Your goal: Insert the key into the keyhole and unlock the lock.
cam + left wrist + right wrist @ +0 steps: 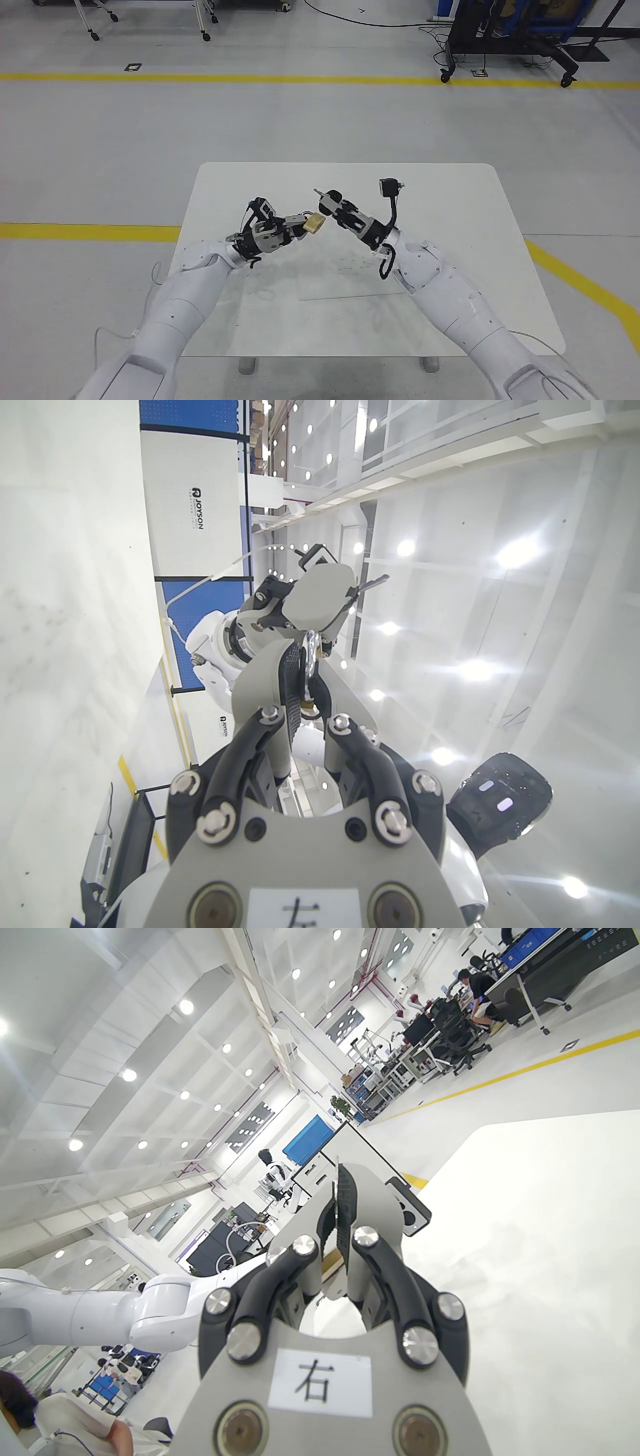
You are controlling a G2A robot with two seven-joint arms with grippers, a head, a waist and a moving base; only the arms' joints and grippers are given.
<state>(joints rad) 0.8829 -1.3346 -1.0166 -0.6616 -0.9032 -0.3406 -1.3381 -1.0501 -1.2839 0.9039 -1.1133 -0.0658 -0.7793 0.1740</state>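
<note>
Here, the brass lock (314, 224) hangs above the middle of the white table (460, 210), clenched by its shackle in the left gripper (298, 224). Just beside the lock, the right gripper (331, 204) is clamped on the key (320, 193), whose blade points past the lock (not yet lined up). Best to swing the blade toward the keyhole first, then ease it in straight.

Small brass-coloured padlock (314, 224) held in the air over mid-table, pinched by its silver shackle (310, 650) in the left gripper (303, 222), body jutting toward the other arm. Slim grey metal key (372, 584) clamped in the right gripper (329, 199), blade sticking out. Key near the padlock, not inserted.
</note>
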